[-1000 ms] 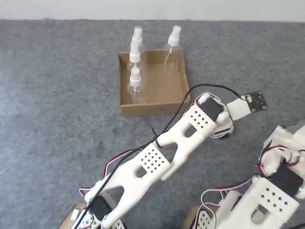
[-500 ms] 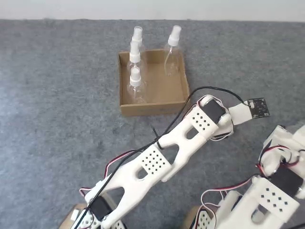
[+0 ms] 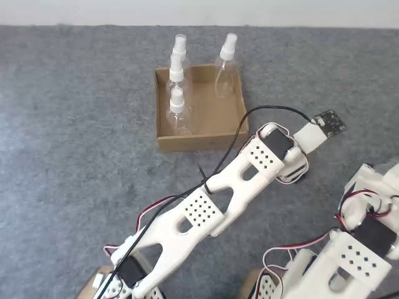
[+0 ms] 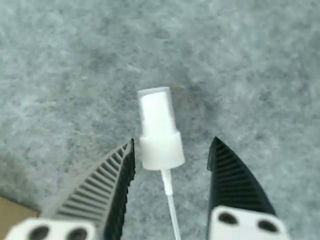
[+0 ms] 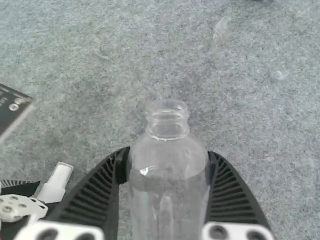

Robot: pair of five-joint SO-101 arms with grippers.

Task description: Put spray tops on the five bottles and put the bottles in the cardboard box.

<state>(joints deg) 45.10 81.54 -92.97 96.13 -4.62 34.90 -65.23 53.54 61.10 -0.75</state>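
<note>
grey carpeted tabletop under everything. the left arm stretches out past the box's near right corner, and the right arm sits tucked at the near right edge. the box is at the far middle, with four capped bottles standing in it or right at its back wall. can't quite tell for the rear ones.

the fifth bottle is clamped between the jaws of the right end effector, neck bare and pointing away from the wrist. the left end effector is spread wide with the spray top lying between the jaws, close to one and apart from the other, so nothing gripped i'd say. its long axis runs along the jaws, nozzle out, tube back toward the wrist.

that's the bit that matters imo: the top needs grabbing, then it goes over to that bare neck, nearby on the right arm's side. the right wrist view gets top and neck in one shot, the left wrist view shows how the top sits in the jaws, and the high view gives you the box.
</note>
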